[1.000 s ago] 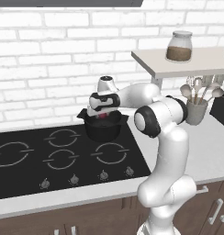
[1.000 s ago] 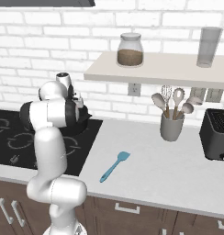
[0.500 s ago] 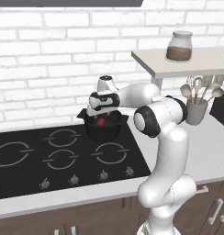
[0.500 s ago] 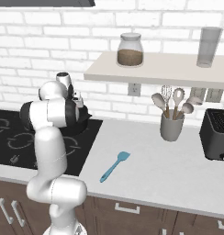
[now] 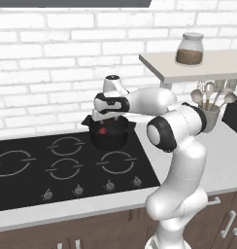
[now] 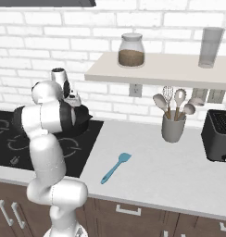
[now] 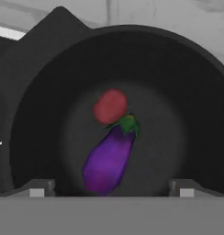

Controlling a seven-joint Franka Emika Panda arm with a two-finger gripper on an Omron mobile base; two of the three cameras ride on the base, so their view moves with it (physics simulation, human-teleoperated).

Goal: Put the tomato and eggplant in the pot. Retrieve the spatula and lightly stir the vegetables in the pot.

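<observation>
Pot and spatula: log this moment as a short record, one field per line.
pot: black, on the stove's back right burner
tomato: inside the pot, on its floor
eggplant: inside the pot, its green cap against the tomato
gripper: open, empty, right above the pot's mouth
spatula: light blue, flat on the counter right of the stove, untouched
utensil cup: grey, holds spoons and a whisk, near the wall
step done: both vegetables in the pot
step left: fetch spatula, stir
</observation>
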